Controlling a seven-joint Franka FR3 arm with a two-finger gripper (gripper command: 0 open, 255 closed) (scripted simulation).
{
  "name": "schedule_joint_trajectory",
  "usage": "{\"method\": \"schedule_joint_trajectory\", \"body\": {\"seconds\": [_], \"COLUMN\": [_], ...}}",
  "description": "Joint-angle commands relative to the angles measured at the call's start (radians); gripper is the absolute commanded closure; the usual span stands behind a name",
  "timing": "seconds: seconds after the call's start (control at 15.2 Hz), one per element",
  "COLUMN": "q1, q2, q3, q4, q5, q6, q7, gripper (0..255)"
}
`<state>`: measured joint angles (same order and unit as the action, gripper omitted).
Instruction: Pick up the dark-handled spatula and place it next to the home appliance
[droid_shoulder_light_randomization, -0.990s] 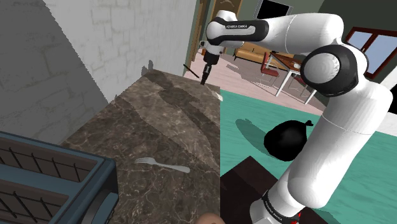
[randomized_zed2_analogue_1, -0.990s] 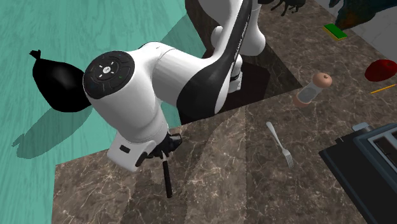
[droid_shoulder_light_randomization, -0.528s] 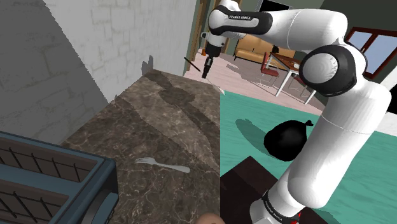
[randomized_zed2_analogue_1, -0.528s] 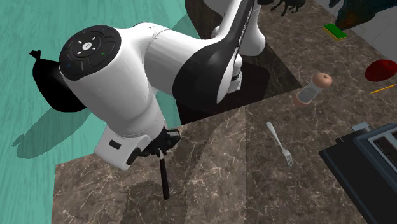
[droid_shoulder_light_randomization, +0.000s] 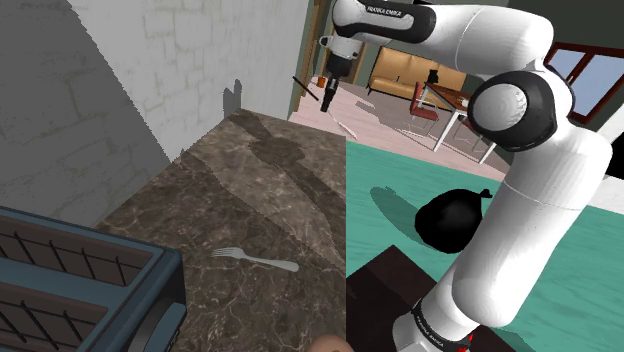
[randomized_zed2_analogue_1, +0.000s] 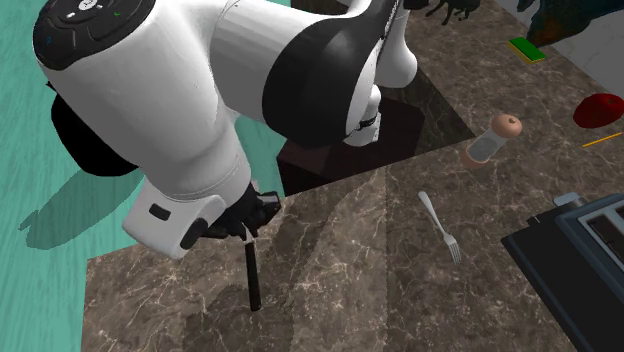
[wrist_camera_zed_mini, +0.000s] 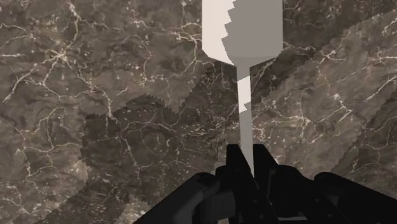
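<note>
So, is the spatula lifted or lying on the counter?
Lifted: the pincer clasps the spatula by its shaft, hanging clear above the counter.

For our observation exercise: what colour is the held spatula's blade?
The spatula has a plain white blade, partly shaded grey; wrist view shows it best.

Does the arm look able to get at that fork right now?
Probably reach the fork, yes: nothing stands between on the counter. But the claw is shut on the spatula, so it couldn't grab anything else.
</note>
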<state>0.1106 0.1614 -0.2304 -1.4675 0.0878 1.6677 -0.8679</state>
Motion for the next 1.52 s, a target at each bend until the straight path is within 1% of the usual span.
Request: {"method": "schedule_joint_trajectory", "body": {"seconds": [0.0,0.2,0.46,0.79,1.12,1.45], "q1": [-0.001,-0.004,0.052,0.106,0.151,0.193], "q2": [0.006,0.015,-0.117,-0.254,-0.365,-0.454], "q3": [0.000,-0.001,0.032,0.088,0.153,0.225], "q4": [0.039,0.081,-0.087,-0.249,-0.372,-0.463], "q5": [0.001,0.003,-0.032,-0.059,-0.068,-0.060], "q6": [-0.033,-0.067,-0.023,0.009,0.025,0.030], "q7": [0.001,0.002,0.085,0.194,0.306,0.418], "gripper": [255,255,255,255,255,255]}}
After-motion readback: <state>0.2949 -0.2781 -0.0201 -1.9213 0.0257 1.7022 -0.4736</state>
